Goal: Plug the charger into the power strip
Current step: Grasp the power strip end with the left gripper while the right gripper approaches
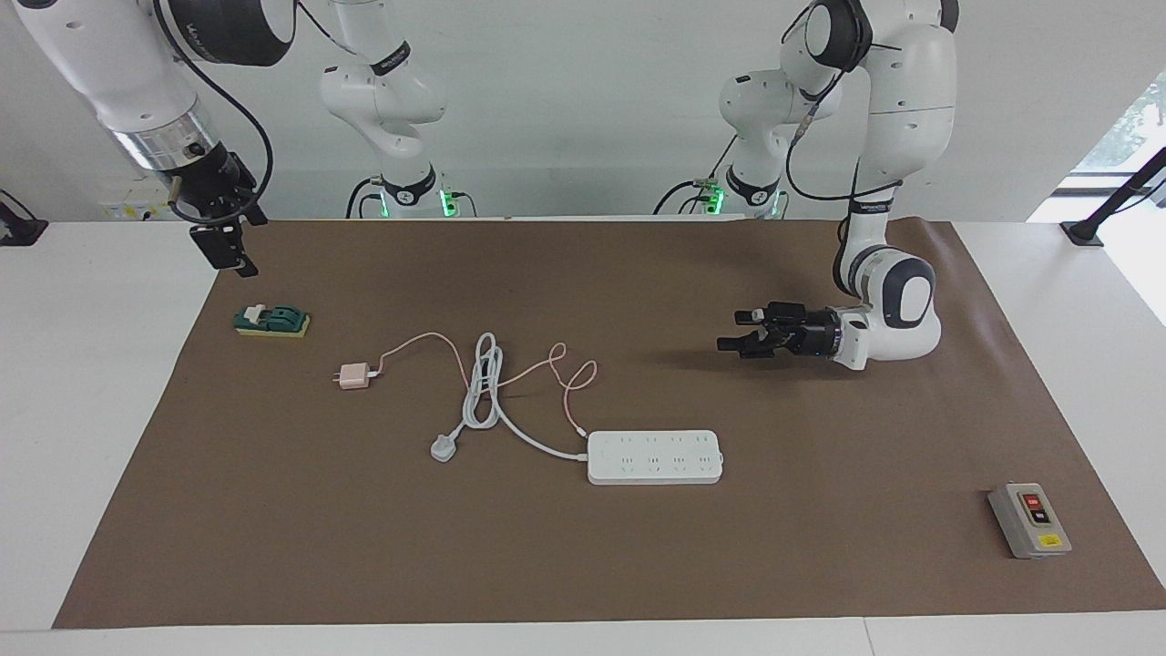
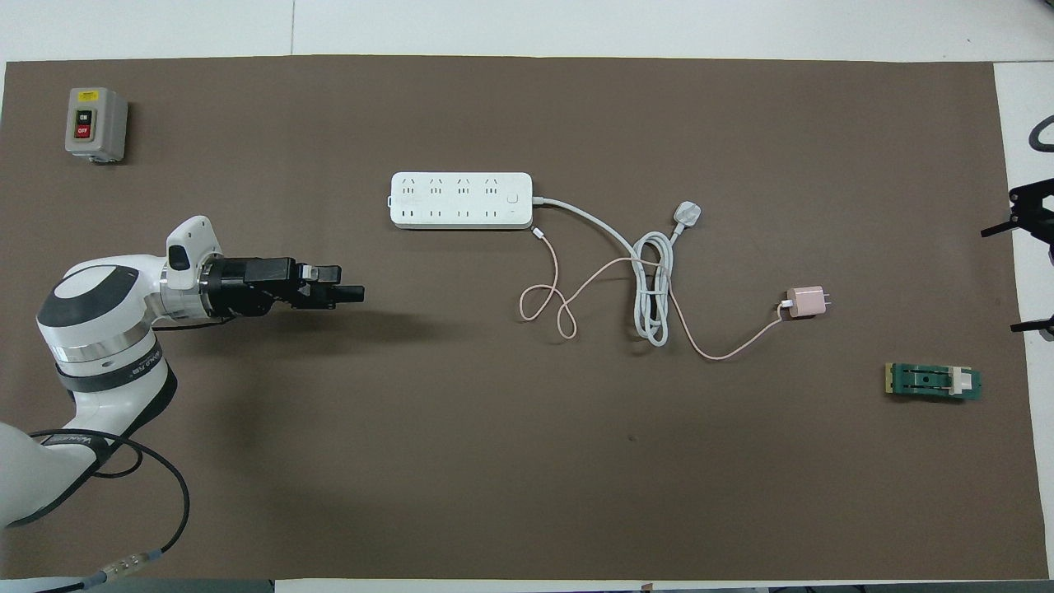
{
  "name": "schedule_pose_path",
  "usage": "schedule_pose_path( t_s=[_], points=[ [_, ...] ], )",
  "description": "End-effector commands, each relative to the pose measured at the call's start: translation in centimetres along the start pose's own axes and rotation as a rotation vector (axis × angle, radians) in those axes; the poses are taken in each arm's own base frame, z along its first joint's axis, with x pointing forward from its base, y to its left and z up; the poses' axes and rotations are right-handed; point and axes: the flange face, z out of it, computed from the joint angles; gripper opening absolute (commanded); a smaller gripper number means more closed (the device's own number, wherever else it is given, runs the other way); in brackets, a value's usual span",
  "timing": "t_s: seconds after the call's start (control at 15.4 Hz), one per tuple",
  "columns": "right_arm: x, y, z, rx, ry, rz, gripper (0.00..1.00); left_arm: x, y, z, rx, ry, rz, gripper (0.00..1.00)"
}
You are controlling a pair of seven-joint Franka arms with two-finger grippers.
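Note:
The charger point(image 1: 353, 375) is a small pale pink cube lying on the brown mat point(image 1: 820, 565) toward the right arm's end; it also shows in the overhead view point(image 2: 807, 301). Its thin pink cable point(image 2: 560, 309) loops across to the power strip point(image 1: 654, 456), a long white socket bar lying flat, also in the overhead view point(image 2: 461, 200). My left gripper point(image 1: 740, 332) is open and empty, pointing sideways low over bare mat toward the left arm's end of the strip; it also shows in the overhead view point(image 2: 344, 282). My right gripper point(image 1: 232, 257) hangs empty over the mat's edge, off to the side of a green block.
The strip's thick white cord point(image 2: 653, 301) lies coiled between charger and strip, ending in a grey-white three-pin plug point(image 1: 444, 447). A green and yellow block point(image 1: 271, 320) lies near the right arm. A grey button box point(image 1: 1028, 519) stands at the mat's corner farthest from the robots.

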Motion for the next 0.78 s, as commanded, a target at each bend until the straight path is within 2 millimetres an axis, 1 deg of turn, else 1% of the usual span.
schedule_pose_path(
  t_s=[0.0,0.06,0.19,0.32,0.39,0.52,0.58,0.71],
  points=[
    [0.0,0.6,0.4,0.026,-0.030,0.041,1.00,1.6,-0.7,0.7,0.060,0.051,0.021,1.00],
    [0.2,0.7,1.2,0.016,-0.059,0.065,1.00,2.4,0.1,1.1,0.056,0.065,0.042,1.00],
    [1.3,1.0,3.1,0.014,-0.093,0.121,1.00,3.5,0.9,1.3,0.037,0.062,0.054,1.00],
    [1.9,1.1,4.8,0.001,-0.124,0.144,1.00,3.5,0.3,2.3,0.033,0.030,0.033,1.00],
    [2.2,0.9,6.0,-0.020,-0.134,0.142,1.00,3.3,0.0,3.0,0.040,0.018,0.023,1.00],
    [2.3,0.8,8.8,-0.043,-0.147,0.090,1.00,3.3,-0.4,3.8,0.057,0.018,0.016,1.00],
    [2.4,0.2,10.3,-0.038,-0.170,0.085,1.00,3.4,-0.5,3.7,0.067,0.027,0.018,1.00],
    [2.2,-0.1,12.5,-0.020,-0.225,0.086,1.00,3.5,-0.5,3.7,0.071,0.030,0.012,1.00]
  ],
)
